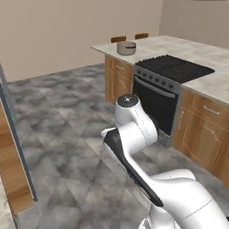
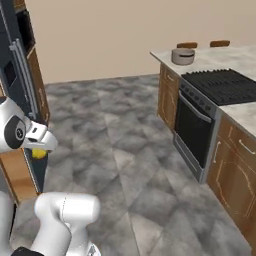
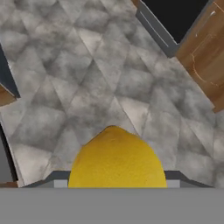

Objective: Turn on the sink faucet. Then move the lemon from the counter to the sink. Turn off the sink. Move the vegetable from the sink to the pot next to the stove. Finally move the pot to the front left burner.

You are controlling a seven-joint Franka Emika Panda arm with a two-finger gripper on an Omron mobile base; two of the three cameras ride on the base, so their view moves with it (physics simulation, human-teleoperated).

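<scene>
In the hand view the yellow lemon (image 3: 117, 159) sits large between my two dark fingertips (image 3: 52, 178), so my gripper (image 3: 116, 179) is shut on it, above grey floor tiles. From the right base view the lemon (image 2: 39, 154) peeks out under the white hand (image 2: 40, 139) at far left, low beside a tall dark unit. The grey pot (image 1: 126, 47) (image 2: 183, 56) stands on the marbled counter (image 1: 188, 47) (image 2: 235, 56), just beyond the black stove (image 1: 175, 67) (image 2: 226, 84). The sink and its faucet are out of view.
A tall dark appliance with long handles (image 2: 20, 70) and a wooden panel (image 1: 13, 170) stand close on the left. The black oven door (image 1: 154, 105) and wooden cabinets (image 2: 235, 165) line the right. Grey tiled floor (image 2: 125, 130) lies open between. Two chair backs (image 1: 129, 38) rise behind the counter.
</scene>
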